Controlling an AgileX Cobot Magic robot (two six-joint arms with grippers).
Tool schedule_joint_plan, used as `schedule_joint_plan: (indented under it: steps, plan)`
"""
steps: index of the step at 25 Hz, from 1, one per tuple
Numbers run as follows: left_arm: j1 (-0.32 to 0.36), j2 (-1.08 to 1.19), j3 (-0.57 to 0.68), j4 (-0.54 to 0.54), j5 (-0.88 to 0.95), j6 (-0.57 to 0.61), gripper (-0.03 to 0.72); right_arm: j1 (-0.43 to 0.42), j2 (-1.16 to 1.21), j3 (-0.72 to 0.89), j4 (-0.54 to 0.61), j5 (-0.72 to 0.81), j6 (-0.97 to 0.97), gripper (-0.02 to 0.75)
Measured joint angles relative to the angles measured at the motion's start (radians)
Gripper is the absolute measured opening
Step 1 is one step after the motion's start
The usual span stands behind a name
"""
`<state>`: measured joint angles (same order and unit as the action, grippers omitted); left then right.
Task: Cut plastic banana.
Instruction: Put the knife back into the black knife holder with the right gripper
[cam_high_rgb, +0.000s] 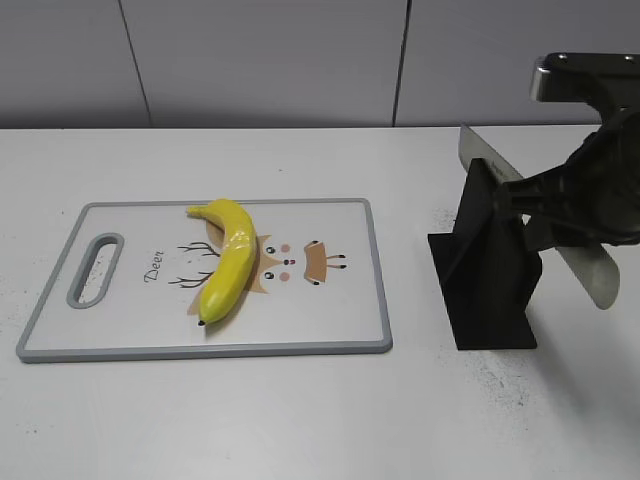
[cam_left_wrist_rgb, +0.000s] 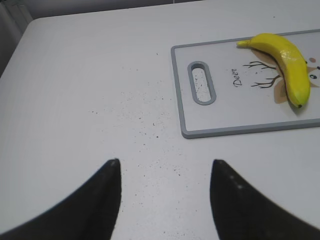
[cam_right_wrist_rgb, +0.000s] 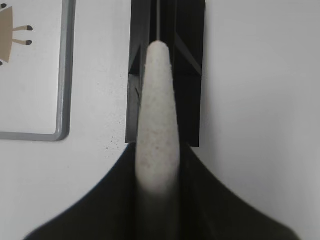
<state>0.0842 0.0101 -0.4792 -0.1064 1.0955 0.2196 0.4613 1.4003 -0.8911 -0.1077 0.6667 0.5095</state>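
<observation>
The plastic banana (cam_high_rgb: 228, 262) lies slantwise on the white, grey-rimmed cutting board (cam_high_rgb: 200, 350), dark tip toward the front. It also shows in the left wrist view (cam_left_wrist_rgb: 285, 62), as does the board (cam_left_wrist_rgb: 240, 131). My right gripper (cam_high_rgb: 555, 205) is shut on the pale speckled handle (cam_right_wrist_rgb: 158, 110) of a knife at the black knife stand (cam_high_rgb: 490, 280). The blade (cam_high_rgb: 480, 150) sticks up behind the stand. My left gripper (cam_left_wrist_rgb: 165, 167) is open and empty over bare table, left of the board's handle slot.
The knife stand (cam_right_wrist_rgb: 190, 75) stands right of the board, a short gap from its corner. A grey wall runs along the table's far edge. The white table shows dark specks near the board's handle end.
</observation>
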Motion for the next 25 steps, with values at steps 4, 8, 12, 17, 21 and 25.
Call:
schedule_joint_plan:
  steps: [4,8,12,17,21,25]
  plan:
    - [0.000,0.000,0.000,0.000,0.000,0.000,0.544,0.000,0.004,0.000,0.015,0.018,0.002,0.160]
    - [0.000,0.000,0.000,0.001,0.000,0.000,0.544,0.000,0.024,0.000,0.018,0.032,0.002,0.167]
    - [0.000,0.000,0.000,0.002,0.000,-0.001,0.544,0.000,0.026,0.000,0.018,0.025,0.002,0.391]
    - [0.000,0.000,0.000,0.003,0.000,-0.001,0.544,0.000,0.022,0.000,0.018,0.012,-0.008,0.638]
    - [0.000,0.000,0.000,0.003,0.000,-0.001,0.544,0.000,-0.046,-0.003,0.018,0.014,-0.072,0.652]
    - [0.000,0.000,0.000,0.003,0.000,-0.001,0.544,0.000,-0.174,-0.006,0.031,0.080,-0.196,0.635]
